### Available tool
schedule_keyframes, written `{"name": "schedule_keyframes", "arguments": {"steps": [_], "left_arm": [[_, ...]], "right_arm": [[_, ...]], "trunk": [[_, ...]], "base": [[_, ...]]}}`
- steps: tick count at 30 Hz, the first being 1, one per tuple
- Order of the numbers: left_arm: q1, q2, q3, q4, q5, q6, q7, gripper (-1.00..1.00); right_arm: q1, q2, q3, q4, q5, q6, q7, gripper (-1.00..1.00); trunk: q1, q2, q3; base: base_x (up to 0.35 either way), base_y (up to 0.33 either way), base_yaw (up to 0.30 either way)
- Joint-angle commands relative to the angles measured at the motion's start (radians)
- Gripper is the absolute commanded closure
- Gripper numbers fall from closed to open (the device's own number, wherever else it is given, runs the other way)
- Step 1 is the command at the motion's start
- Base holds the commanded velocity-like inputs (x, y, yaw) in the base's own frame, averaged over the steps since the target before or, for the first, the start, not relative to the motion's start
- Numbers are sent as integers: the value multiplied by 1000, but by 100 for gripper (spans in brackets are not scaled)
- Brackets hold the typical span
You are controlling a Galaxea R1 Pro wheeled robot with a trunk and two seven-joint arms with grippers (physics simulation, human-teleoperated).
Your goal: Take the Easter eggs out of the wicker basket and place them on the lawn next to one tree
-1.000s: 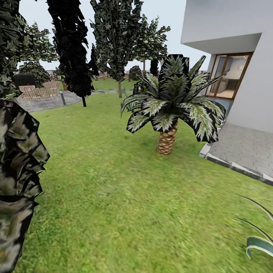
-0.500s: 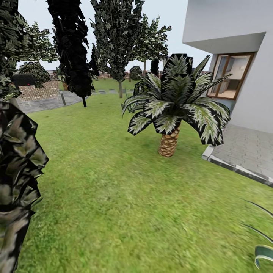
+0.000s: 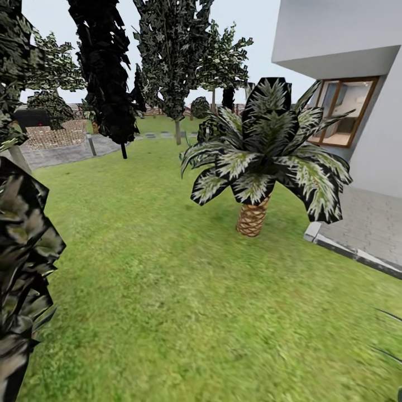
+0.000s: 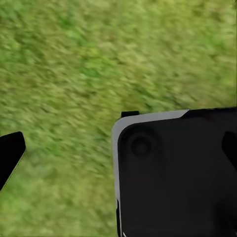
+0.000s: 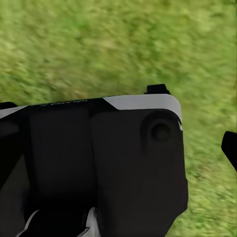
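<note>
1. Lawn [image 3: 167, 290] fills my head view from the near edge out to 12 o'clock, wide, flat and bright green.
2. Around me the garden shows a short palm [image 3: 262, 162] with a scaly trunk standing on the grass at about 1 o'clock.
3. Beyond the palm, at 2 o'clock, stands the white house [image 3: 357, 67] with a wood-framed window [image 3: 343, 111]; grey paving stones [image 3: 374, 223] lie along its foot, edging the grass.
4. Dark cone-shaped trees [image 3: 106, 72] with thin stems stand at 11 o'clock and 12 o'clock, far across the grass.
5. Dark mottled foliage [image 3: 22, 268] hangs close at 9 o'clock, on the left edge of my view.
6. My left wrist camera looks down on blurred grass, past a black, grey-edged body [image 4: 177, 173]; a dark tip [image 4: 10, 155] pokes in from the edge. I cannot tell whether my left hand is open or closed.
7. My right wrist camera shows the same: blurred grass beyond a black body [image 5: 98, 163], a dark tip [image 5: 230, 148] at the edge. I cannot tell my right hand's state either.
</note>
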Motion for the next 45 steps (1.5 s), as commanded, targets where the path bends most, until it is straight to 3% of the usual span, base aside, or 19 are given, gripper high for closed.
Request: {"name": "schedule_keyframes", "arguments": {"steps": [1,45], "left_arm": [[-1,0,-4,1,-1,-3,1,-100],[-1,0,-4,0,-1,-3,1,-100]], "right_arm": [[0,1,-5,-2,0,6,1,-100],[0,1,-5,11,1,4,1,-100]], "trunk": [[1,-2,-2],[1,-2,-2]], "base": [[310,82,0],[288,0,37]]}}
